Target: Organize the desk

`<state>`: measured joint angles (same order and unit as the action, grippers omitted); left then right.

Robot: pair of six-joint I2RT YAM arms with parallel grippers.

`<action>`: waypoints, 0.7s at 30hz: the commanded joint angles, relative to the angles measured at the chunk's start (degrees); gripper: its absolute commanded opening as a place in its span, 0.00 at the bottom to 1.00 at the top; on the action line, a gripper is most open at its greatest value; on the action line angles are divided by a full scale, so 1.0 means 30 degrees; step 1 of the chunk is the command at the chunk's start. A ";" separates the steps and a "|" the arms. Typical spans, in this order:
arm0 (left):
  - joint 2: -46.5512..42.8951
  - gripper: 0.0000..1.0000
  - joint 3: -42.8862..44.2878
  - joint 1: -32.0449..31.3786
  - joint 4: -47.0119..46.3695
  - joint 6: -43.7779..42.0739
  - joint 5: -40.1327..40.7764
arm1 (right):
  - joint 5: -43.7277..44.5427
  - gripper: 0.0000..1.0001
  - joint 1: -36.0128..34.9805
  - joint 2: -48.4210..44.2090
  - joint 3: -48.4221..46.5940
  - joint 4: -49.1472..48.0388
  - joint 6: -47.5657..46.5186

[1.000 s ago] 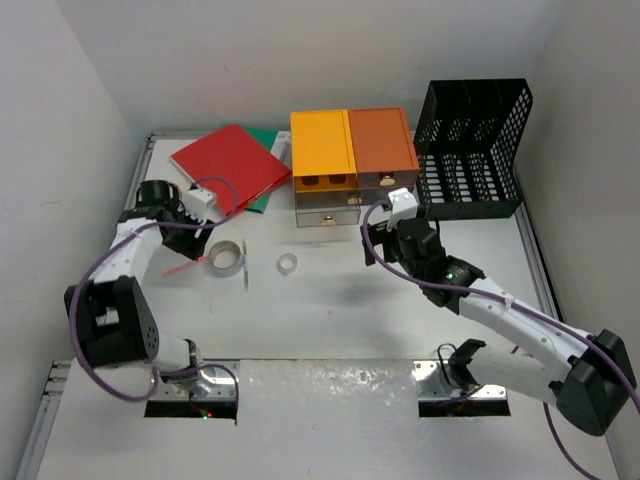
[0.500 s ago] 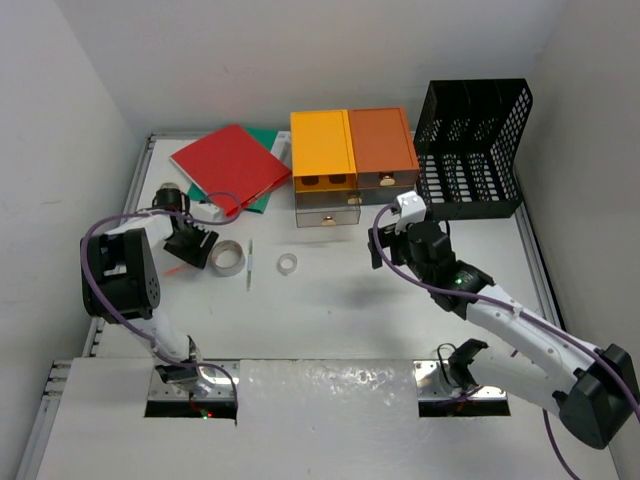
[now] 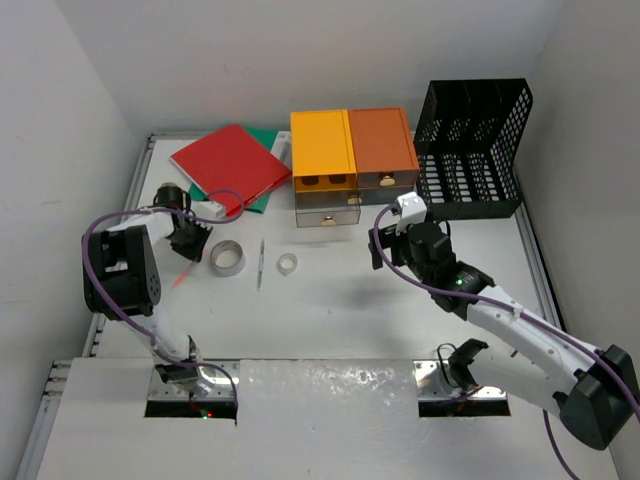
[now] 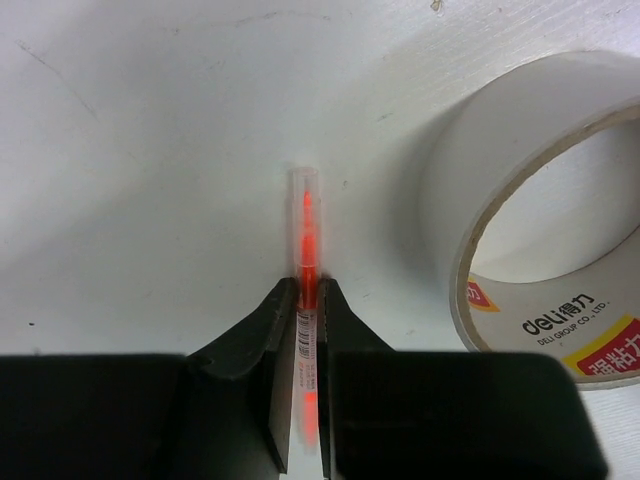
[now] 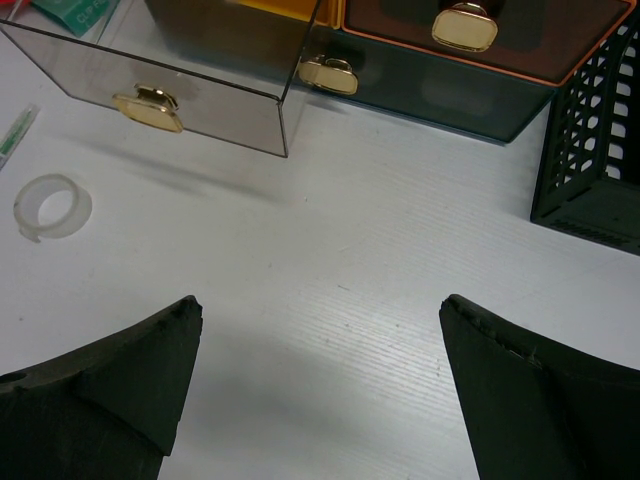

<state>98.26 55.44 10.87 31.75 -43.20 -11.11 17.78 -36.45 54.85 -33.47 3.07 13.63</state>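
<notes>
A: Left gripper (image 4: 305,292) is clamped shut on the red pen (image 4: 304,225), jaws squeezing the barrel from both sides.

B: Pen axis?

A: Straight out ahead of the fingers, in line with the wrist. In the top view it runs near-to-far, slightly slanted, at the left side of the desk (image 3: 330,310). Can't tell if it's lifted or resting on the surface.

B: Desk itself?

A: White top under everything, filling the top view, with the arms bolted at its near edge.

B: Next, going right?

A: Tape roll (image 3: 227,258) just beside the pen, close on the gripper's right in the wrist view. Then a white pen (image 3: 259,264), also lying near-to-far. Then a small tape ring (image 3: 287,263). All apart from each other.

B: Where would the pen go?

A: My guess is the drawer box (image 3: 350,150). One lower drawer stands pulled out, to the right of the left gripper and farther back. The rack (image 3: 470,150) is farther right again.

B: Right gripper?

A: Right gripper (image 5: 318,305) is wide open and empty, hovering in front of the drawers. It's nearer the box, but only the left has the pen.
</notes>
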 commanded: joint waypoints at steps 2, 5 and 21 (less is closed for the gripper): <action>0.0938 0.00 -0.0318 0.0008 -0.0943 0.1237 0.0421 | -0.0037 0.99 0.0108 -0.0208 -0.0240 -0.0906 -0.0031; 0.0939 0.00 0.0415 0.0008 -0.1061 0.2559 0.0951 | -0.0155 0.99 0.0137 0.0610 -0.0354 -0.0906 0.0144; -0.4713 0.00 0.3783 -0.1129 0.1309 0.4849 -0.0836 | -0.2412 0.99 0.2363 0.0849 -0.0033 -0.1668 0.2284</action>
<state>88.09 63.24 9.98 33.65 -30.50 -11.46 11.38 -29.76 59.33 -33.43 1.21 18.98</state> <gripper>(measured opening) 0.073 0.989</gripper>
